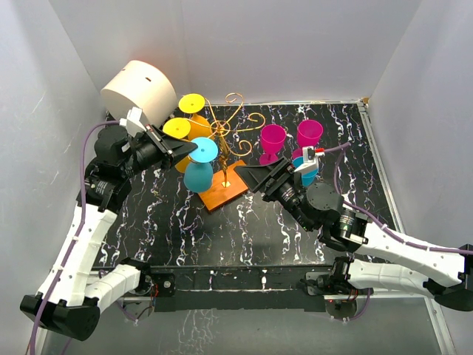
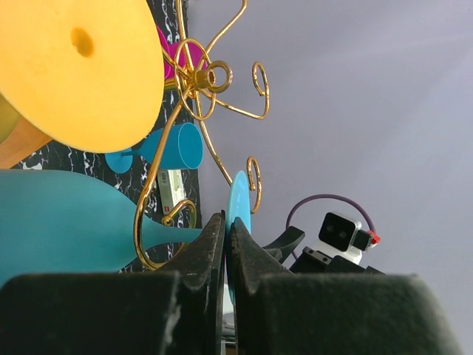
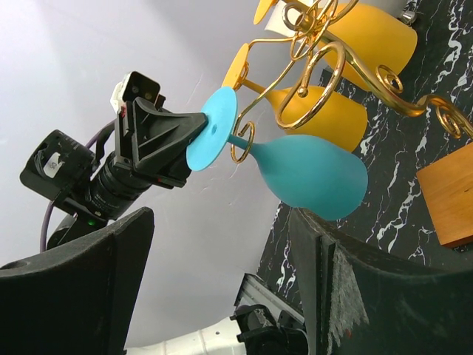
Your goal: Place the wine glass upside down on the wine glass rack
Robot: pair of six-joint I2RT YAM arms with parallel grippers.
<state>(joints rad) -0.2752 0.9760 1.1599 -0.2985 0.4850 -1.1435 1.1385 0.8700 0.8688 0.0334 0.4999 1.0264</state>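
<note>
Left gripper (image 1: 192, 148): fingers pressed together on the rim of the foot of the teal wine glass (image 1: 199, 176). The glass is inverted, foot uppermost and bowl hanging down beside the central post of the wine glass rack (image 1: 225, 127), above its wooden base (image 1: 225, 190). In the wrist views the stem passes through one curled scroll arm, so the glass appears engaged on the rack. Whether the foot bears fully on the wire cannot be told.

Right gripper (image 1: 249, 173): fingers spread, holding nothing, raised well above the table.

Two yellow glasses (image 1: 185, 116) hang inverted on neighbouring arms.

Progress, as judged: pick-up, inversion and insertion are complete. Remaining steps: seat the foot on the scroll, open the left fingers, withdraw clear of the wire
</note>
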